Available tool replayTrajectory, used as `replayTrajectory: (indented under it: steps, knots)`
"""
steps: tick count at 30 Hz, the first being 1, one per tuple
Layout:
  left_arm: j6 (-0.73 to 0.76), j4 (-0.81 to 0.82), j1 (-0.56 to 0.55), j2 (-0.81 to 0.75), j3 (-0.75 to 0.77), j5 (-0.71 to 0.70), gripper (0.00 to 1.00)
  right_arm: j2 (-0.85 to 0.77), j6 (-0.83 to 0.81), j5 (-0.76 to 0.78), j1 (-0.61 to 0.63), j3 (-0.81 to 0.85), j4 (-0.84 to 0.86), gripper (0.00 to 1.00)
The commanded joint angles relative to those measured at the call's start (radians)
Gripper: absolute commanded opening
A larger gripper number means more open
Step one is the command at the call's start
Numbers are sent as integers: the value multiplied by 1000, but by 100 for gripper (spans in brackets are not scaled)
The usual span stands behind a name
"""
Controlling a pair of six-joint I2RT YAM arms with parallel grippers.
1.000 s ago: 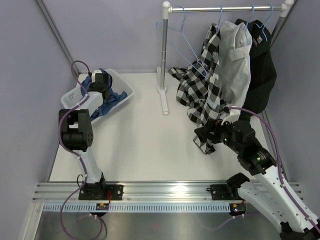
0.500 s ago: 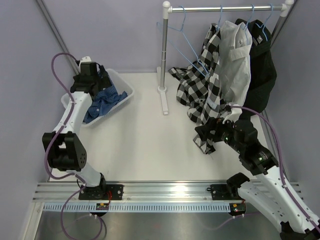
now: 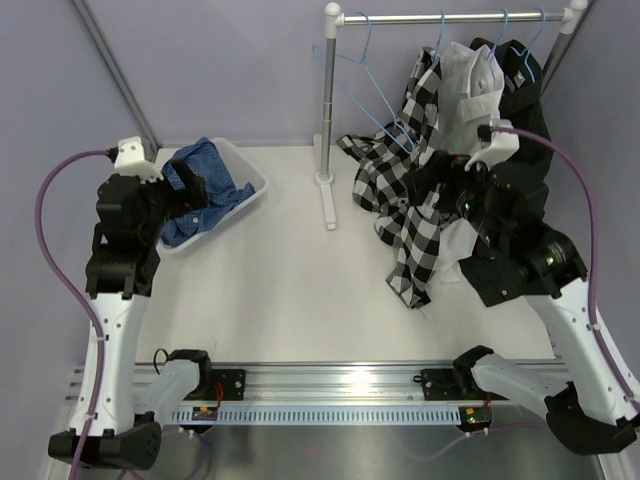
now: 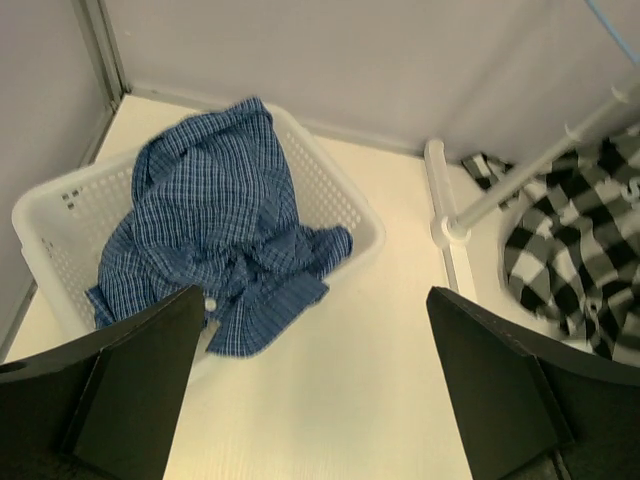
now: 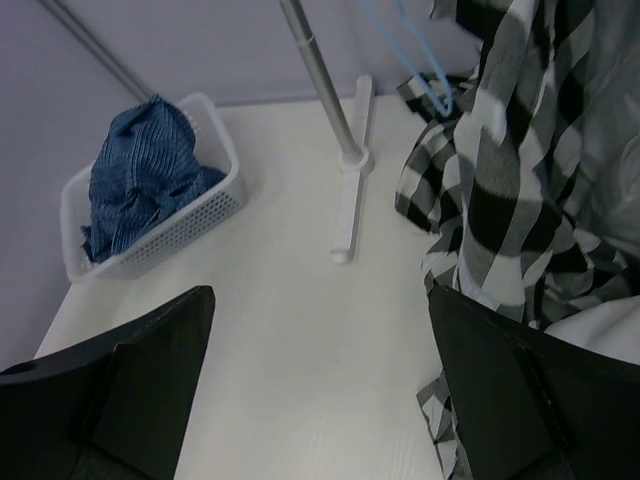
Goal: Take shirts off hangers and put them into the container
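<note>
- Inside the container (image 4: pixel 340 195), the blue small-check shirt (image 4: pixel 215 225) lies crumpled.
- Left gripper (image 4: pixel 315 330) gapes wide beside it, empty.
- Right gripper (image 5: pixel 320 340) is spread wide, empty, beside the black-and-white shirt (image 5: pixel 500 190).

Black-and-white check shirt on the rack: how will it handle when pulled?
Likely floppy: the checked shirt hangs in loose folds, its hem bunched near the table, so it should sag around any grip. Probably light, being thin cloth. It may snag rather than slide free, draped over its hanger.
</note>
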Motion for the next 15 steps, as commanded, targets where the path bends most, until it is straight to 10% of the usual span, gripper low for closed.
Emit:
replayTrajectory:
  steps: [1, 15]
  knots:
    - [50, -12, -12, -79, -150, 87, 99, 135, -76, 171, -4, 172, -47, 99]
    - [3, 153, -52, -260, -438, 199, 99, 661, -208, 251, -157, 686, -41, 93]
